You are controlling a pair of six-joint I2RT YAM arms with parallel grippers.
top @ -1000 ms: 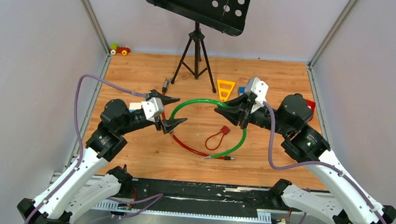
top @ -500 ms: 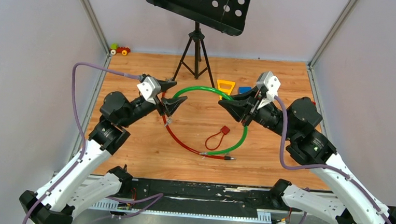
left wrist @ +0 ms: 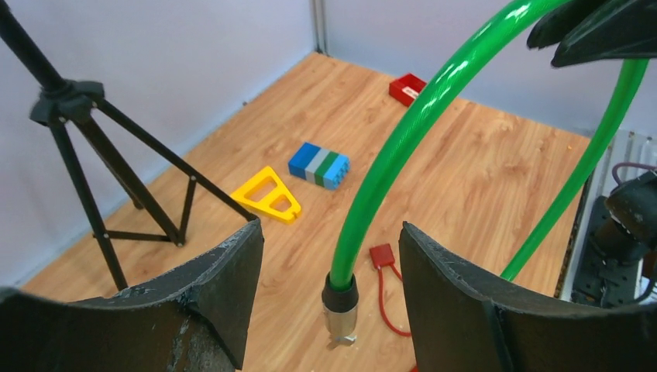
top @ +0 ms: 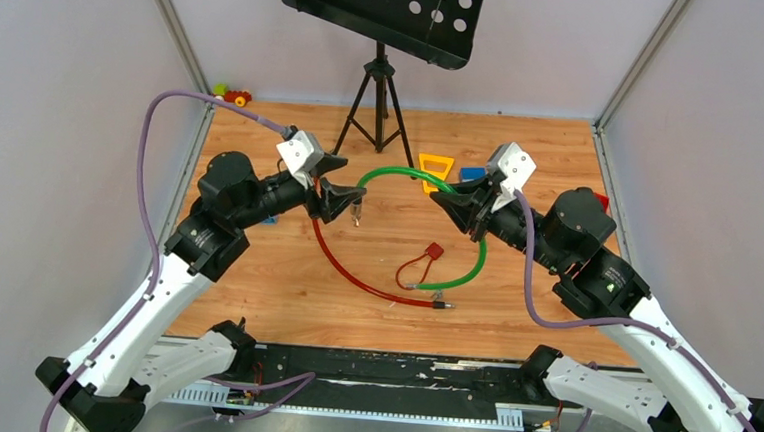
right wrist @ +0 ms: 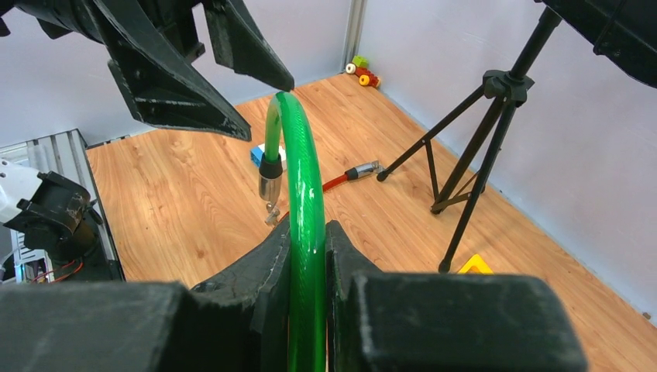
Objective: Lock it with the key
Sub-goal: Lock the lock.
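Observation:
My right gripper (top: 451, 202) (right wrist: 310, 229) is shut on a thick green cable (top: 398, 173) (right wrist: 298, 155) and holds it up in an arch above the table. The cable's free end, a black and silver plug (top: 356, 212) (left wrist: 340, 310) (right wrist: 269, 182), hangs in the air between the jaws of my open left gripper (top: 344, 196) (left wrist: 330, 232), touching neither. A small red padlock (top: 434, 249) (left wrist: 380, 255) with a thin red loop lies on the wood below. A red cable (top: 340, 269) lies curved on the table. I see no key in any view.
A black tripod music stand (top: 376, 95) stands at the back centre. A yellow triangle (top: 435, 167), a blue-and-green brick block (left wrist: 319, 165) and a red box (left wrist: 407, 87) lie behind the cable. A small toy (top: 231, 95) sits in the far left corner.
My left gripper has moved up and toward the back of the table, still open. The right gripper still holds up the green cable, and its free end hangs between the left jaws.

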